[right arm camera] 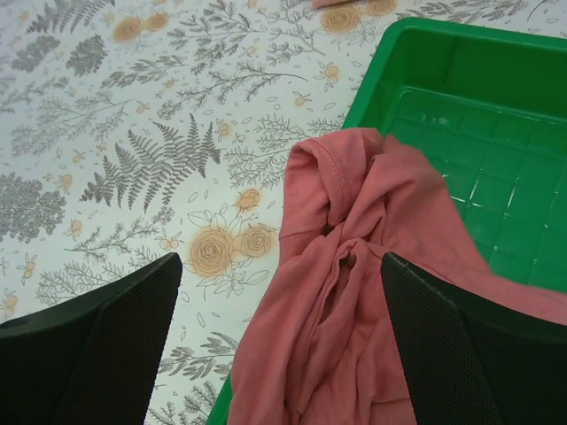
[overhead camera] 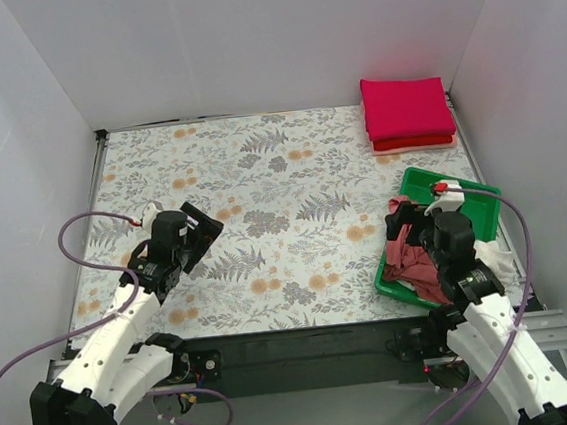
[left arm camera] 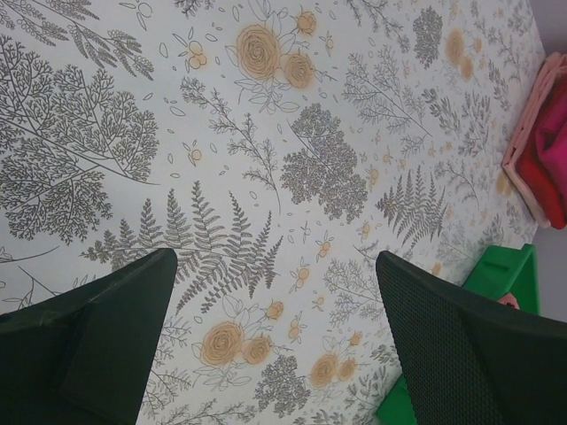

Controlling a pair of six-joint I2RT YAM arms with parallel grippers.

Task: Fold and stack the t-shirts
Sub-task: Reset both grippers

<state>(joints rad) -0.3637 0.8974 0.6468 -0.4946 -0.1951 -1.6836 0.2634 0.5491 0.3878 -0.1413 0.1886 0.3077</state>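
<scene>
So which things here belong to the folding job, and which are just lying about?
Job:
folded t-shirt stack, far right corner
crumpled dusty-pink t-shirt, spilling over the tray's edge

Just there:
green tray
floral table cover

Floral table (overhead camera: 260, 175) carries folded t-shirts (overhead camera: 407, 108) — and green tray (overhead camera: 483, 215).

Green plastic tray (overhead camera: 476, 209): located at the right edge of the bench, toward the near corner. Floral-print cover (overhead camera: 283, 202): spans the bench top. White walls (overhead camera: 247, 45): enclose three sides.
</scene>
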